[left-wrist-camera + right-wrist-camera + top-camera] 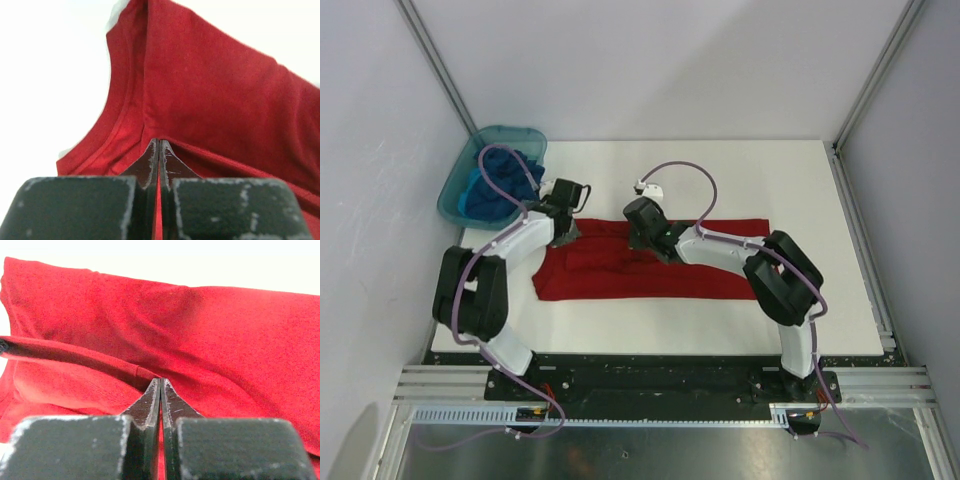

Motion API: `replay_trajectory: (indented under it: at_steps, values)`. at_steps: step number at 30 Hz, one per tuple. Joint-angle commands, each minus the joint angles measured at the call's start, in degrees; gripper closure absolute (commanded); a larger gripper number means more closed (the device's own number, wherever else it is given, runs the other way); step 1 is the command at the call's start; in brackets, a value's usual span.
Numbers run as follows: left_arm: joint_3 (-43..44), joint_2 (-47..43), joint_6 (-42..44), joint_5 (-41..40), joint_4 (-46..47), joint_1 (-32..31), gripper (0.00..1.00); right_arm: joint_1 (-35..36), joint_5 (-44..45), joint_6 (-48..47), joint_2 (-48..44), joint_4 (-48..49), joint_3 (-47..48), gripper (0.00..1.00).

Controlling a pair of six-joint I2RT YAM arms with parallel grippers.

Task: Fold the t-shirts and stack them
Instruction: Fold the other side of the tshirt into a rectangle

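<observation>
One bright red t-shirt (650,272) spread as long band across middle of white table (820,180), looks doubled over lengthwise, plain cloth, creased w/ soft ridges. Pinched along far edge by both grippers: left gripper (159,146) clamped tight on fold nr curved banded edge, right gripper (160,384) clamped tight on lifted ridge of cloth nr centre. Royal blue & lighter blue t-shirts (505,178) bunched in teal tub (452,195) at far-left corner, apart from red one.
</observation>
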Motion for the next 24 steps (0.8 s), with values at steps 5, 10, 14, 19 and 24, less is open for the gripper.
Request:
replay_trajectory:
  at_steps: [5, 10, 14, 19, 24]
  values:
    - [9.01, 8.17, 3.01, 1.09, 2.47, 3.17, 0.95, -2.89, 0.07, -0.44, 3.83, -1.29, 4.64, 0.78]
    - [11.33, 8.13, 4.94, 3.28, 2.76, 4.15, 0.55, -3.55, 1.06, -1.05, 1.06, -3.79, 4.69, 0.53]
    - [10.90, 4.83, 5.97, 4.80, 2.93, 4.61, 0.42, -3.35, 1.32, -1.47, -1.78, -5.21, 4.34, 0.50]
    - [7.53, 0.37, 5.43, 5.99, 2.95, 4.55, 0.45, -1.88, 1.47, -2.34, -2.94, -5.66, 3.90, 0.50]
    - [4.88, -2.50, 3.81, 8.72, 3.36, 4.51, 0.57, -1.18, 0.75, -2.23, -2.82, -4.90, 3.54, 0.50]
